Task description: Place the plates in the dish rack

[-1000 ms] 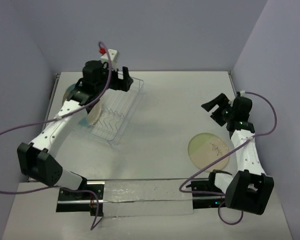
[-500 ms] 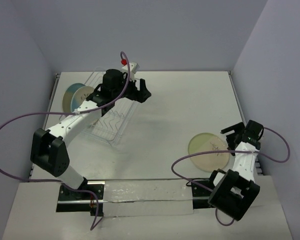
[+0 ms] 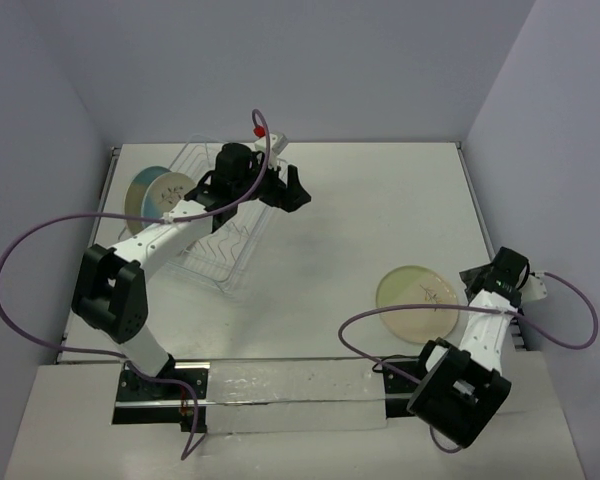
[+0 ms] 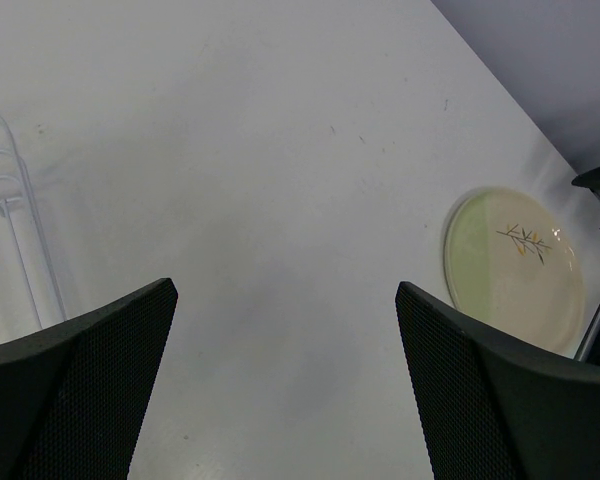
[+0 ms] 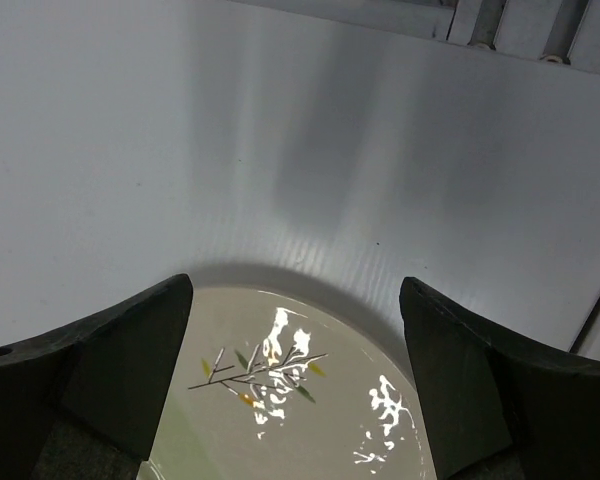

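Nearest, the right gripper (image 5: 295,290) is held with its 2 matte black fingers spread wide, empty, at the rim of a glossy round plate (image 3: 417,299). The plate is cream and pale green with a twig drawing and lies flat on the smooth white table (image 3: 360,200). Farther off, the left gripper (image 3: 290,190) is opened fully, nothing gripped, just beside the thin wire dish rack (image 3: 225,245). At the rack's far left, 2 overlapping plates stand, one blue and tan, one cream and blue; their slots cannot be told.

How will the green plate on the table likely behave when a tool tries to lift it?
The green plate lies flat on the table, so its rim may be hard to get under. Its glossy glare suggests a slippery, probably rigid and breakable surface.
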`<state>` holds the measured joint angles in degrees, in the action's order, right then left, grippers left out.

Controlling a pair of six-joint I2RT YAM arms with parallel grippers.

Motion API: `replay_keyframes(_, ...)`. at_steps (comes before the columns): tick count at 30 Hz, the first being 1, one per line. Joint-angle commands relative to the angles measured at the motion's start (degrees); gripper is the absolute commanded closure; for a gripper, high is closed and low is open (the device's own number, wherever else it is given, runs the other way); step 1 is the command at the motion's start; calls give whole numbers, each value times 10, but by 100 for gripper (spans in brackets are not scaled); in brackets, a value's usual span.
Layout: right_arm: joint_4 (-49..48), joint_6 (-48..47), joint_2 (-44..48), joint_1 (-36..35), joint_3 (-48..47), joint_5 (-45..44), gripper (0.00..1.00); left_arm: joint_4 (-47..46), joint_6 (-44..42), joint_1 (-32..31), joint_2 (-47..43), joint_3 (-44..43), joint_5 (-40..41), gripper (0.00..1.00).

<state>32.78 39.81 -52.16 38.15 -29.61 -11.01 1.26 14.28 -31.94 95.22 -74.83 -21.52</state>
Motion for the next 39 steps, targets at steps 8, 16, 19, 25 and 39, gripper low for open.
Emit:
replay_keyframes(8, -37, 20, -74, -53, 36, 83, 10, -29, -5, -3, 4, -25, -25, 1)
replay_keyframes(16, -38, 58, -86, -186, 35, 128, 10, -10, -2, -29, 42, -47, -47, 1)
replay_keyframes(19, -45, 57, -90, -207, 34, 130, 11, 9, -7, -50, 59, -52, -44, 1)
replay_keyframes(25, -71, 39, -107, -235, 36, 148, 27, 43, -6, -87, 116, -71, -38, 5)
replay_keyframes(39, -147, 13, -183, -321, 27, 198, 37, 58, 31, -139, 242, -108, -34, 35)
